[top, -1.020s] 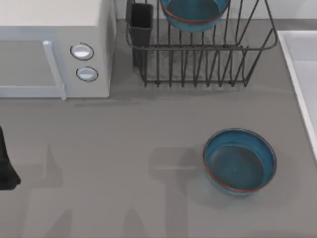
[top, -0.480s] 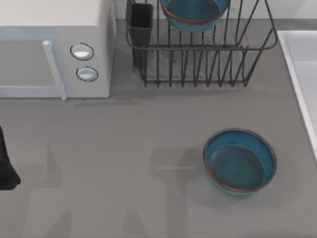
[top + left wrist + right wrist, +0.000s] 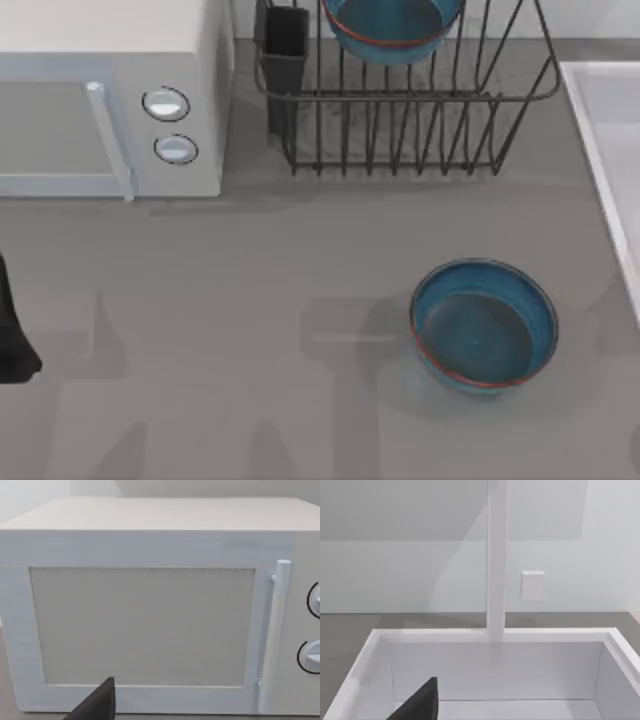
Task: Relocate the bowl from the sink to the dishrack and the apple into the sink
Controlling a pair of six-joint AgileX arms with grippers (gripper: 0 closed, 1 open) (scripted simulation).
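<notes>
One deep-blue bowl (image 3: 484,325) sits upright on the grey counter (image 3: 250,300), toward the right side of the top view and just short of the sink (image 3: 608,130), whose pale rim runs along the right edge. A second, matching bowl (image 3: 392,28) already rests in the dishrack (image 3: 410,110) at the back, beside the rack's black utensil cup (image 3: 285,50). The white microwave (image 3: 110,100) stands at the back left, well apart from both. No apple can be seen on the counter or in the part of the basin that the right wrist view takes in.

The right arm's wrist camera looks into the sink (image 3: 495,665), with the tall white faucet (image 3: 496,555) rising from its far wall, so I judge the right gripper (image 3: 420,702) to be at the sink; a single dark fingertip shows, and whether the jaws are open or closed I cannot tell. The left gripper (image 3: 97,705) faces the microwave door (image 3: 140,625); the left arm (image 3: 12,335) shows dark at the left edge of the top view, apparently parked, and its jaws cannot be read either.

The relation that matters is this: the counter bowl lies between the left arm and the sink, much nearer the sink's side, so the right arm is the closer one. The bowl is round and offers no preferred axis, so any point on its rim would serve for a grasp.
</notes>
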